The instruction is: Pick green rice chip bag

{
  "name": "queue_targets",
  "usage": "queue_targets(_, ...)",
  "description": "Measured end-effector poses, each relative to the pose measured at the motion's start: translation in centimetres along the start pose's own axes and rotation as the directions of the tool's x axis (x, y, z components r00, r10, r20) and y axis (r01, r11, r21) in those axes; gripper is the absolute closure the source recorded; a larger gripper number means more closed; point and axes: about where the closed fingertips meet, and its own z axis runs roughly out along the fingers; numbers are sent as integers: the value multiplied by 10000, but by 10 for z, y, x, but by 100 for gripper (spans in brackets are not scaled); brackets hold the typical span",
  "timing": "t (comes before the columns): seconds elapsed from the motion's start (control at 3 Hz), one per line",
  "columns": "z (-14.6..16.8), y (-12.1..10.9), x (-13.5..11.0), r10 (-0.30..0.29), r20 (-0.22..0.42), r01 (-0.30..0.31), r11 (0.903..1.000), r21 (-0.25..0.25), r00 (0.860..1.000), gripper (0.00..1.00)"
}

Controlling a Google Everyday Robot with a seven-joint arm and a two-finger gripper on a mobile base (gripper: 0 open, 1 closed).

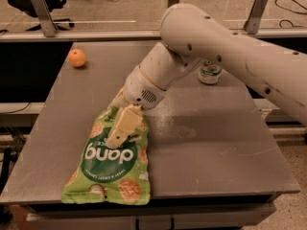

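The green rice chip bag lies flat on the grey table near its front left edge. It is light green with a dark-green circle, white "dang" lettering and pictures of round tan chips. My gripper hangs from the big white arm. It points down and to the left and sits over the upper part of the bag, at or just above its surface. The gripper and wrist hide the bag's top edge.
An orange sits at the table's far left. A green-and-white soda can stands at the back, partly behind the arm. A rail with metal posts runs behind the table, and the table's front edge is close to the bag.
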Motion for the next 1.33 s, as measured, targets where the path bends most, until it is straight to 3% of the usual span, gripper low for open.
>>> queue_targets(0.67,1,-2,-1,67,36,-67,10000,-19,10000,87)
queue_targets(1.0,1,-2,-1,67,38,-67,10000,-18,10000,100)
queue_targets(1.33,-25,-17,-10,191,822,-207,9996,195,9964,100)
